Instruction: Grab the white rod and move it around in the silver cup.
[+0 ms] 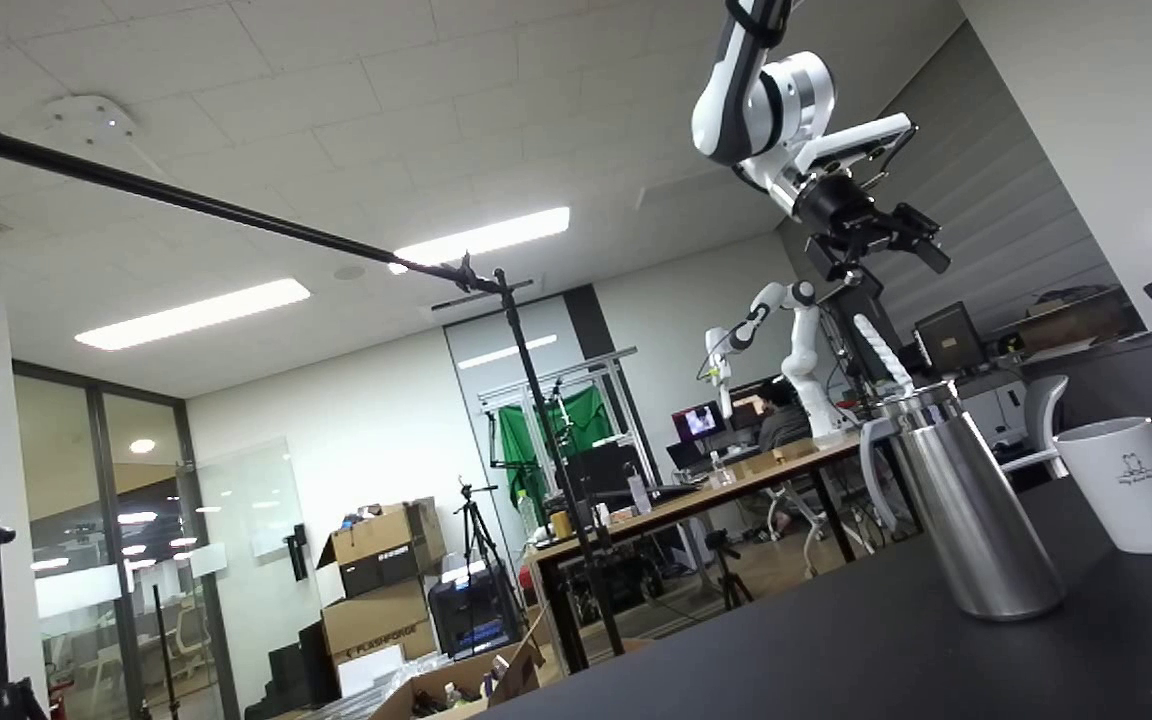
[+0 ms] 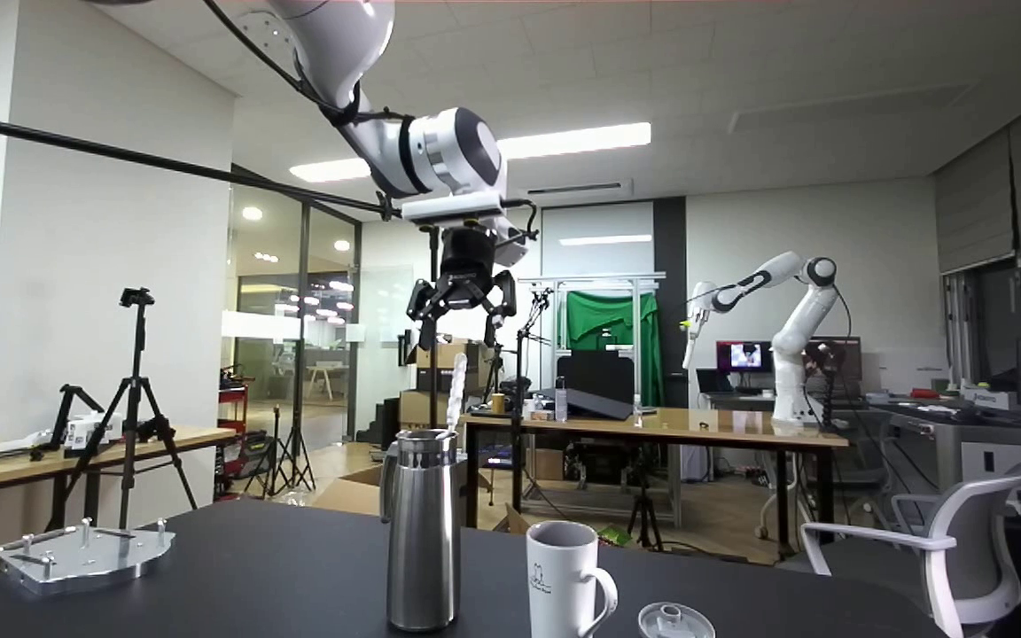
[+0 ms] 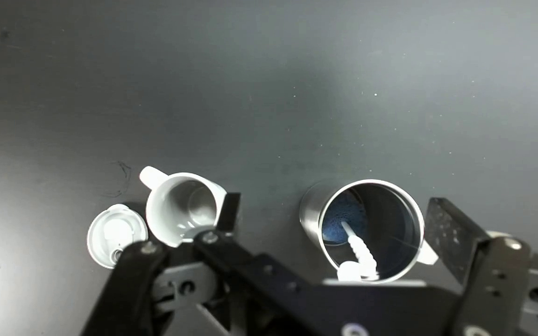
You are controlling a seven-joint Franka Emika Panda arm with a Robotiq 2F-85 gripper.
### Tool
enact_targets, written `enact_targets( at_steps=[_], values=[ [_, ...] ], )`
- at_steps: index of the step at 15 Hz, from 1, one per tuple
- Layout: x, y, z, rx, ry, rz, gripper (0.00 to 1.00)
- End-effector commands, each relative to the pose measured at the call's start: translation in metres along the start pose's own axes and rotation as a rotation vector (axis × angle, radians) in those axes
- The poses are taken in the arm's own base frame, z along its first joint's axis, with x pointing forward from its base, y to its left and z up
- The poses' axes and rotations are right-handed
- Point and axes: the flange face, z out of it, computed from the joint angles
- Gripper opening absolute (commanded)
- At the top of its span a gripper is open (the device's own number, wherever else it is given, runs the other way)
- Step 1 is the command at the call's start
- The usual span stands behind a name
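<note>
The thin, white, twisted rod (image 2: 456, 390) stands leaning inside the tall brushed-steel cup (image 2: 424, 545), its upper part sticking out above the rim. I expect it to be light and fairly stiff, probably plastic; the spiral ridges should give me some bite, though something so slender could roll or snap if I squeeze hard. I would take it near the top, well clear of the rim, so there is length left below for stirring. The wrist view is dark down in the cup, so I can't say whether the tip touches the bottom. The cup itself looks sturdy, yet tall and narrow enough to tip if I push its wall sideways. My black two-jaw gripper (image 2: 459, 335) hangs above the rod, its jaws spread wide and gripping nothing. The cup's grey handle (image 2: 386, 487) juts out on one side and the white ceramic mug (image 2: 559, 580) stands near on the other, so I'd narrow that spread before going low. The small, round, pale lid (image 2: 672, 624) lies just beside the mug on the matt black table (image 2: 280, 567), and the flat silver metal plate (image 2: 85, 558) sits well apart, no trouble to me.
</note>
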Motion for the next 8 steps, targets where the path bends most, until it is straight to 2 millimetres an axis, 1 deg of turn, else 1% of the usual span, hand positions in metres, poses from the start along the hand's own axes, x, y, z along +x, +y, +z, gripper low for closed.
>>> enact_targets(
  at_steps=[1,4,8],
  values=[
    [0.000,0.000,-0.001,0.000,-0.001,0.000,1.00],
    [0.016,0.004,0.002,-0.002,0.011,0.012,1.00],
    [0.034,0.000,0.010,-0.001,0.004,0.002,1.00]
  ],
)
